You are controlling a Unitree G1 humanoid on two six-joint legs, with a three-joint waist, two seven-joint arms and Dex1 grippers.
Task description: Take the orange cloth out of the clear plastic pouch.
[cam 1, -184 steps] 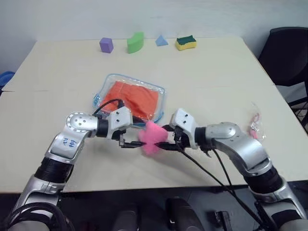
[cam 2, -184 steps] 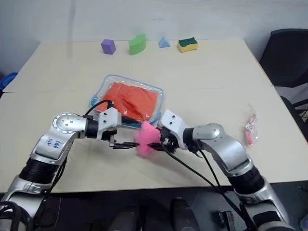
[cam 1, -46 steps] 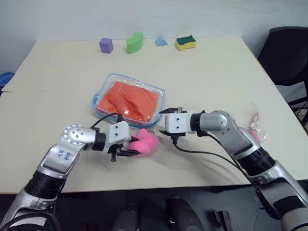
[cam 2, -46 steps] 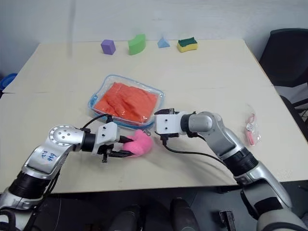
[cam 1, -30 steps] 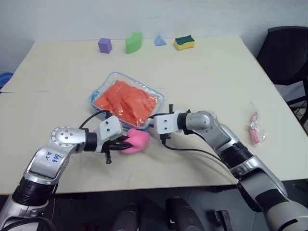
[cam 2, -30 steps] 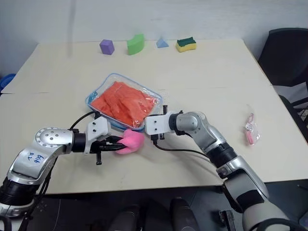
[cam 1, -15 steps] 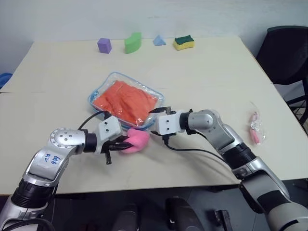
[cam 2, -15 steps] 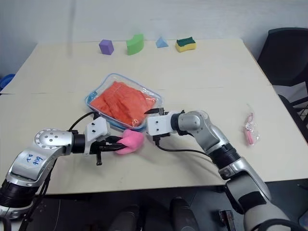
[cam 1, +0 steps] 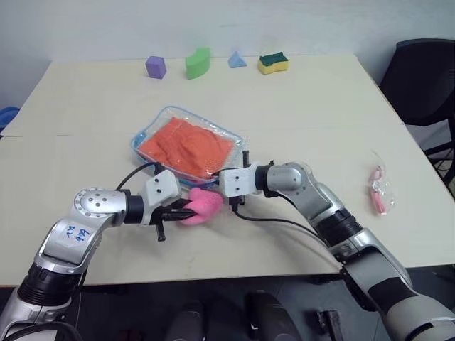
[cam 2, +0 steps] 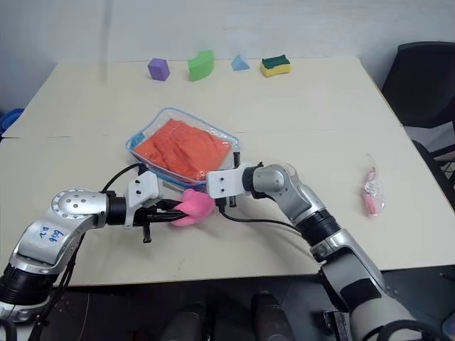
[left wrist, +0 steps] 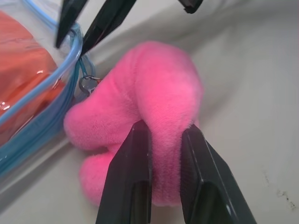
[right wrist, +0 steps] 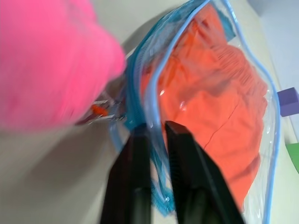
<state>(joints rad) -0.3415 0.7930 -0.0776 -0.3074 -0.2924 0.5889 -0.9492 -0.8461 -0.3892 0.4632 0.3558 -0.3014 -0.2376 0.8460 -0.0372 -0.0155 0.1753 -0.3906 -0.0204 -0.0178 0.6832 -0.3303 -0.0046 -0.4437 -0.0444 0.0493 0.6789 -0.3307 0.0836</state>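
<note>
A pale beige tabletop (cam 1: 306,106) fills most of the head views. At the centre, slightly left, lies the flat clear plastic pouch with light blue edging (cam 1: 238,142), and the bright orange wrinkled cloth (cam 1: 186,146) is inside it, filling it almost edge to edge.

Just below the pouch, the left gripper (cam 1: 178,211) reaches in from the lower left. Its two black fingers (left wrist: 131,186) pinch a fluffy pink plush ball (cam 1: 201,206) that rests on the table and touches the pouch's lower edge.

The right gripper (right wrist: 156,128) comes in from the lower right. Its fingers are pressed together on the blue edging at the pouch's lower right corner, beside a small metal zipper ring (left wrist: 86,85).

Along the top edge of the frame stand a purple foam cube (cam 1: 156,67), a green curved block (cam 1: 199,62), a small blue pyramid (cam 1: 237,60) and a yellow-and-green sponge (cam 1: 274,63). At the far right lies a small pink-and-clear wrapper (cam 1: 378,190).
</note>
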